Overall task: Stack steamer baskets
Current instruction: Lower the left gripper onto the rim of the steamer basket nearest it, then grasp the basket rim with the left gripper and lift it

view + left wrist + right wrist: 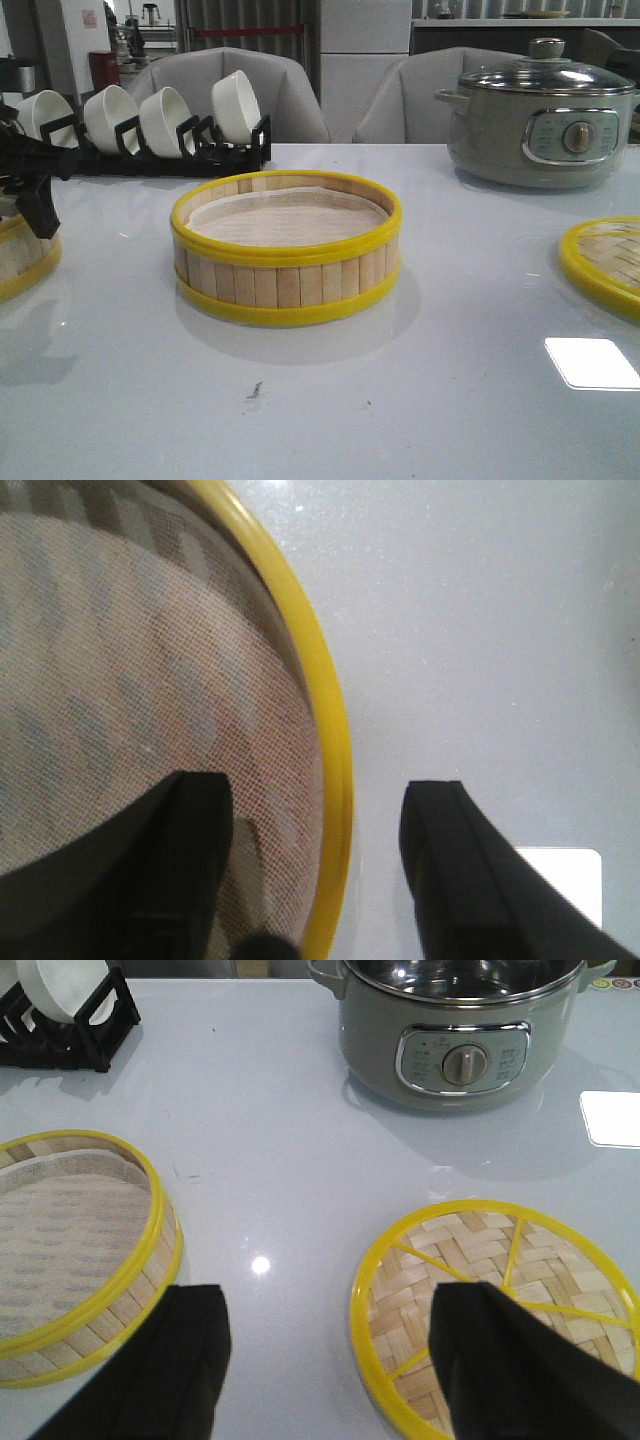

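One steamer basket (285,250) with pale slat walls, yellow rims and a white liner stands in the middle of the table; it also shows in the right wrist view (70,1250). A second steamer basket (20,265) is cut off at the far left edge. My left gripper (315,790) is open and straddles that basket's yellow rim (335,770), one finger over the liner, the other outside over the table. In the front view the left arm (35,195) hangs over it. My right gripper (330,1300) is open and empty above the table, between the middle basket and the lid.
The flat woven lid (605,265) with a yellow rim lies at the right, also in the right wrist view (500,1300). A grey electric pot (540,120) stands at the back right. A black rack with white bowls (150,125) stands at the back left.
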